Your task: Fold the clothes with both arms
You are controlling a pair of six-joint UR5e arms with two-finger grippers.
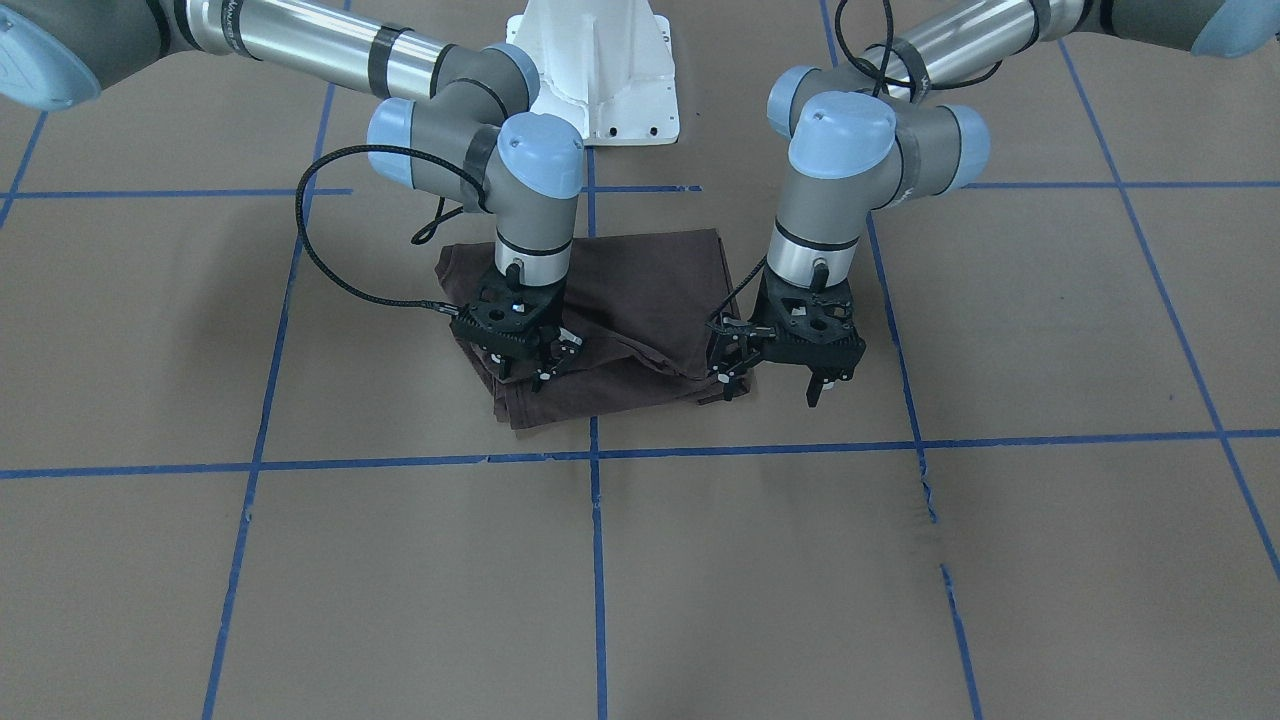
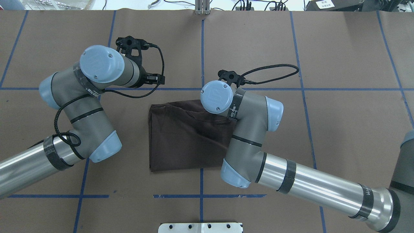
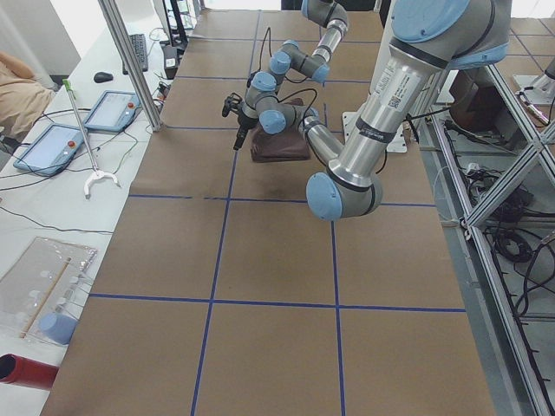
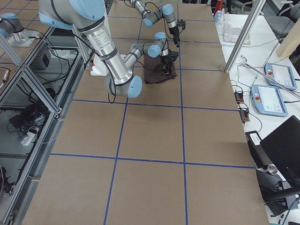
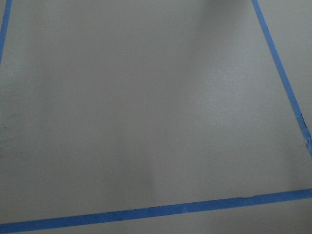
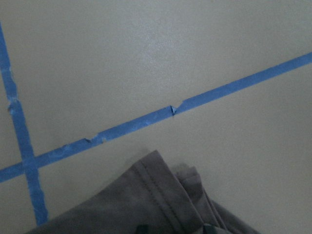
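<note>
The dark brown T-shirt (image 1: 640, 300) lies folded into a rough rectangle on the brown table, also seen in the overhead view (image 2: 184, 142). My right gripper (image 1: 535, 362) hovers over the shirt's corner on the operators' side, jaws apart, holding nothing. The right wrist view shows that hemmed corner (image 6: 146, 204) lying flat by a blue tape line. My left gripper (image 1: 775, 388) is open and empty, raised just off the shirt's other front corner. The left wrist view shows only bare table. In the overhead view my right gripper is mostly hidden under its wrist.
Blue tape lines (image 1: 600, 455) divide the table into squares. The white pedestal base (image 1: 600, 70) stands behind the shirt. Tablets (image 3: 113, 108) and cables lie on a side bench on the operators' side. Aluminium posts (image 4: 243, 33) stand at the table's edge.
</note>
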